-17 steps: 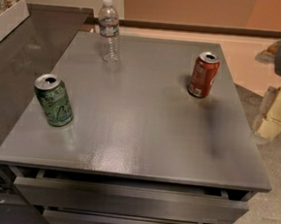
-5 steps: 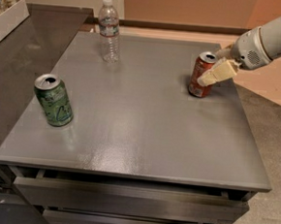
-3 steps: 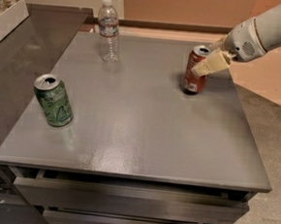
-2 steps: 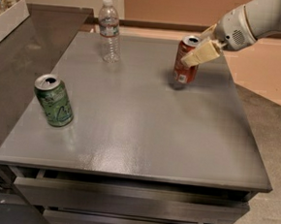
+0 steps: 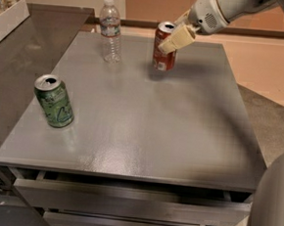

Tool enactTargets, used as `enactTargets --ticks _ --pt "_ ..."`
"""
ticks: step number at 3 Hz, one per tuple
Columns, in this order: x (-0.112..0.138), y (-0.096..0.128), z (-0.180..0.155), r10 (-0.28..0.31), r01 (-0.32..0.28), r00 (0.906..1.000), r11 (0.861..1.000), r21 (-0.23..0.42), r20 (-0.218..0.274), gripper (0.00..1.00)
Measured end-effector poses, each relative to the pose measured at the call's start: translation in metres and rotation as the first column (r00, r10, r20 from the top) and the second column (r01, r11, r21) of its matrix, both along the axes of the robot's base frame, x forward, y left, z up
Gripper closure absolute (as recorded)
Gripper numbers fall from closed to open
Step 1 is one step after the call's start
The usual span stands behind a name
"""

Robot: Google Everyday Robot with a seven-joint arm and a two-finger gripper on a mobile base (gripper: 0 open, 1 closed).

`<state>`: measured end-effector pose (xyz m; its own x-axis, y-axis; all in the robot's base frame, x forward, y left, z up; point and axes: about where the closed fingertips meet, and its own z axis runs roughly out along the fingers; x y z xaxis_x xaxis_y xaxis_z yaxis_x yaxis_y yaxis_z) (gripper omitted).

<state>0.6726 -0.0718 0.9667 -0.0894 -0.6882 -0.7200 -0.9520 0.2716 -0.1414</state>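
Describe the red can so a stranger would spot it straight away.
On the grey table, look toward the far edge, just right of the clear bottle. The red can is there, with the gripper against its upper side. The green can sits apart by the left edge.

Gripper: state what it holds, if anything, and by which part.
The gripper is pressed against the upper side of the red can, just below its rim. Whether it truly grips the can cannot be told.
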Motion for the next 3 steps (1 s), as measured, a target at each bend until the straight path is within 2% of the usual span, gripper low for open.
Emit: enactTargets --ticks 2,3 --pt "0.038 0.039 -0.015 0.016 -0.016 0.9998 1.0 -0.011 -0.013 1.0" --pt "0.052 0.05 -0.031 0.021 -0.021 0.9995 1.0 -0.018 -0.026 0.82"
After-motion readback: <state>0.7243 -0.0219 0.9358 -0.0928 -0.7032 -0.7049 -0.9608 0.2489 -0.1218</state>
